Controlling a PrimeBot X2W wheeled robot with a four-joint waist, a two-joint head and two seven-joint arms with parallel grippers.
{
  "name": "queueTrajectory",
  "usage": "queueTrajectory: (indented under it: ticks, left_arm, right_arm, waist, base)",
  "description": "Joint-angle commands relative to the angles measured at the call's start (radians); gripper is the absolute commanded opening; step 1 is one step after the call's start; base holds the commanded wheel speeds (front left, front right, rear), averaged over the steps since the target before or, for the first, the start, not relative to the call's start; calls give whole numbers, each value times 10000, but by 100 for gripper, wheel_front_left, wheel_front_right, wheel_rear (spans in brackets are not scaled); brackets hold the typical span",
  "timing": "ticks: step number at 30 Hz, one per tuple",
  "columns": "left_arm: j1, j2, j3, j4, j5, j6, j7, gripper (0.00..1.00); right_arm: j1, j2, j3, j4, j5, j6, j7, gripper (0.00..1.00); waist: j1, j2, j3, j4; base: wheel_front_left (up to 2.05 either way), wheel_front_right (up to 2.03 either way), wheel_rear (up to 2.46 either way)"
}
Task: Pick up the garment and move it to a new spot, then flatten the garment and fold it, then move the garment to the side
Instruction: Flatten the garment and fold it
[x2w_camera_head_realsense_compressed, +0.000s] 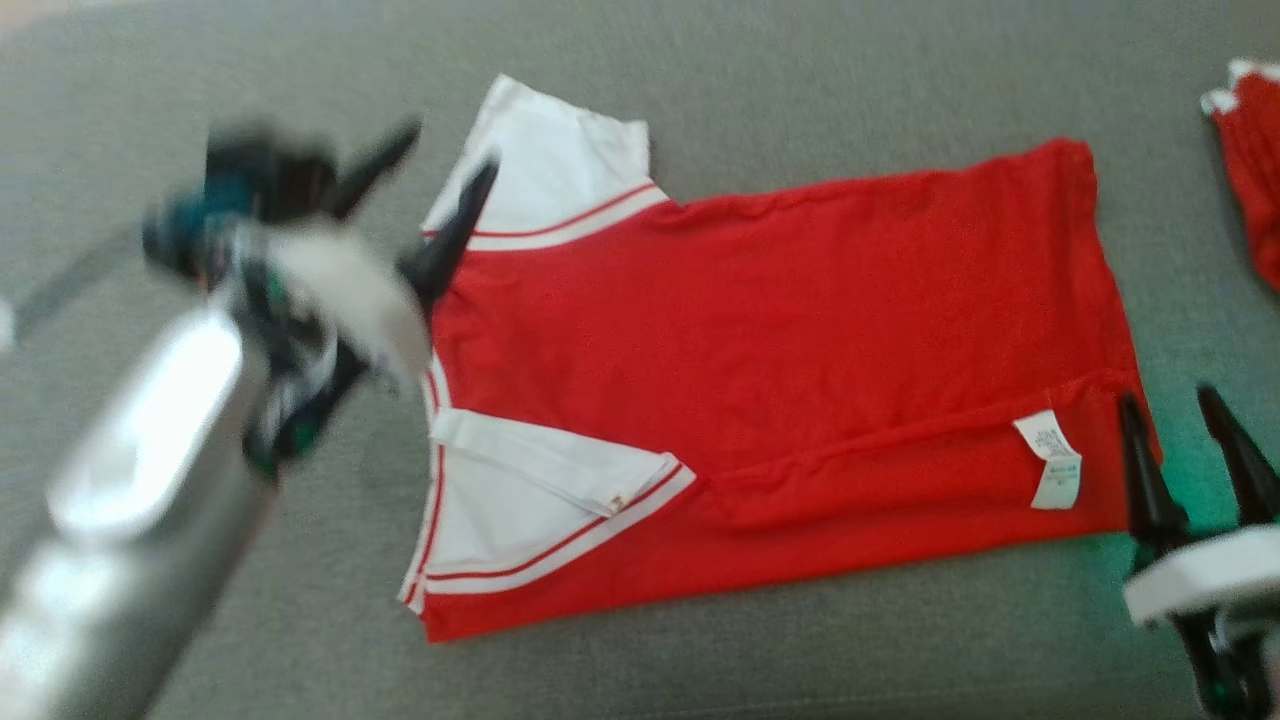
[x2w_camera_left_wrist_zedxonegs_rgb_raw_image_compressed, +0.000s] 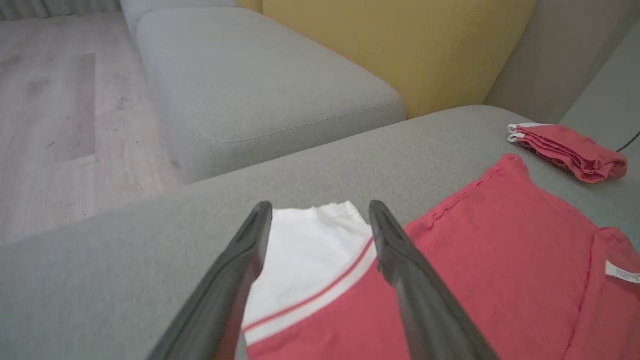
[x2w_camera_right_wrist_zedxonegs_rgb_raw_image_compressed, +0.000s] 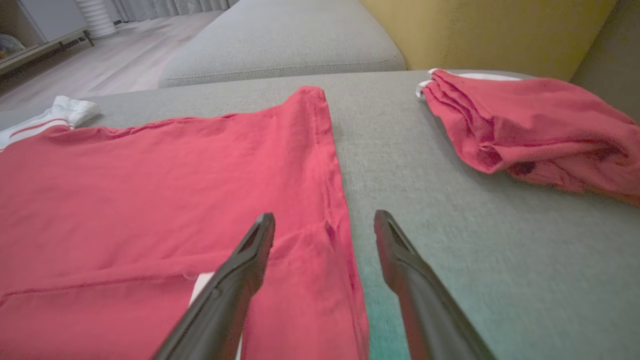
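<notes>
Red jersey with white sleeves: the garment (x2w_camera_head_realsense_compressed: 780, 380) lies spread on the grey sofa cushion (x2w_camera_head_realsense_compressed: 800, 80), collar end left, hem right. Its near side is turned in along a lengthwise crease, with the care label (x2w_camera_head_realsense_compressed: 1050, 460) exposed.

Left gripper (x2w_camera_head_realsense_compressed: 450, 150): fingers spread, holding nothing, positioned over the far white sleeve (x2w_camera_head_realsense_compressed: 550, 160). It is blurred in the head view, so contact with the cloth cannot be confirmed.

Right gripper (x2w_camera_head_realsense_compressed: 1165, 398): fingers spread, holding nothing, at the near right corner. One finger is over the hem and the other over bare cushion.

Handling assessment: judge the cloth light, limp and without stiffness. It will sag between grips and drag on the upholstery, so a single-point lift would likely undo the crease.

Recommended holds: pinch at matching ends, the shoulder by the sleeve stripe on the left and the hem corner on the right. Take both layers where the near side is doubled.

Note a second red garment (x2w_camera_head_realsense_compressed: 1250, 170) bunched at the far right, well apart. Keep your carry path off it.
</notes>
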Motion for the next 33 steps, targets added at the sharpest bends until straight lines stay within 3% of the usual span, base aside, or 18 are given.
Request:
queueTrajectory:
  ticks: [1, 6, 13, 21, 29, 30, 31, 32, 33]
  left_arm:
    - [-709, 271, 222, -63, -41, -131, 255, 100]
    - [-3318, 178, -452, 1689, -290, -371, 1649, 100]
    - [-5122, 533, -1272, 3743, -954, -395, 3717, 100]
    - [-5719, 1137, -1770, 5009, -977, -397, 3864, 100]
    - [-5996, 1018, -1991, 5554, -1241, -398, 3494, 100]
    - [-6030, 1002, -2054, 5562, -1295, -398, 3475, 88]
    - [-6057, 986, -2118, 5558, -1360, -398, 3451, 48]
    - [-6067, 959, -2190, 5527, -1452, -398, 3443, 47]
    - [-6082, 954, -2244, 5503, -1542, -398, 3421, 22]
  right_arm:
    - [-322, -285, 214, -303, -24, -7, -34, 100]
    - [-907, -238, 598, -463, -50, -7, -13, 100]
    - [-1353, -107, 941, -196, 70, -7, -190, 100]
    - [-1731, 11, 1292, 229, 203, -7, -500, 100]
    - [-1997, -32, 1367, 476, 268, -7, -617, 100]
    - [-2029, -41, 1376, 485, 263, -7, -612, 100]
    - [-2066, -61, 1386, 490, 254, -7, -599, 100]
    - [-2107, -86, 1388, 488, 257, -7, -578, 100]
    - [-2150, -111, 1385, 483, 271, -7, -547, 100]
  waist:
    - [-3, 0, 530, -391]
    - [-3, 0, 1258, -952]
    - [-3, 0, 1910, -1602]
    - [-3, 0, 2267, -2056]
    - [-3, 0, 2478, -2163]
    - [-3, 0, 2491, -2167]
    - [-3, 0, 2500, -2172]
    - [-3, 0, 2506, -2172]
    - [-3, 0, 2514, -2171]
  base:
    - [0, 0, 0]
    - [0, 0, 0]
    - [0, 0, 0]
    - [0, 0, 0]
    - [0, 0, 0]
    - [0, 0, 0]
    - [0, 0, 0]
    - [0, 0, 0]
    - [0, 0, 0]
